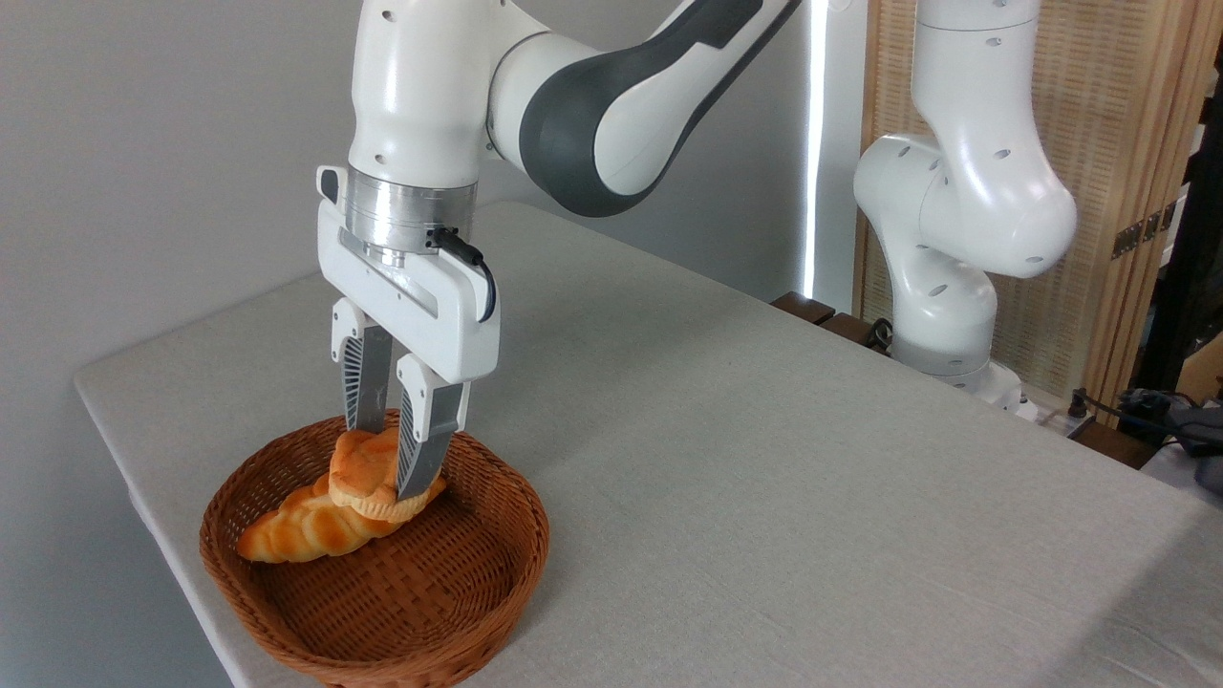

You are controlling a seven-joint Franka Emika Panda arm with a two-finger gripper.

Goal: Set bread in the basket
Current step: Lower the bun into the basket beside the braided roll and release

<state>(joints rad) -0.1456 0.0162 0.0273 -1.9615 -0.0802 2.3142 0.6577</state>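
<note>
The basket sits right at the bench corner, and the tool is opening around the bread, letting it go low over the braided loaf inside, probably so it won't tumble.

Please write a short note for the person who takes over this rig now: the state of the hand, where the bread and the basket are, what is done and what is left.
Hand: opening around the bun, fingers on its two sides, pointing down.
Bun: inside the rim of the basket, low over the braided loaf already lying there; it seems to touch it, but I cannot be sure.
Basket: near the front left corner of the table.
Done: bun brought into the basket.
Left: finish opening the hand, lift away.
</note>
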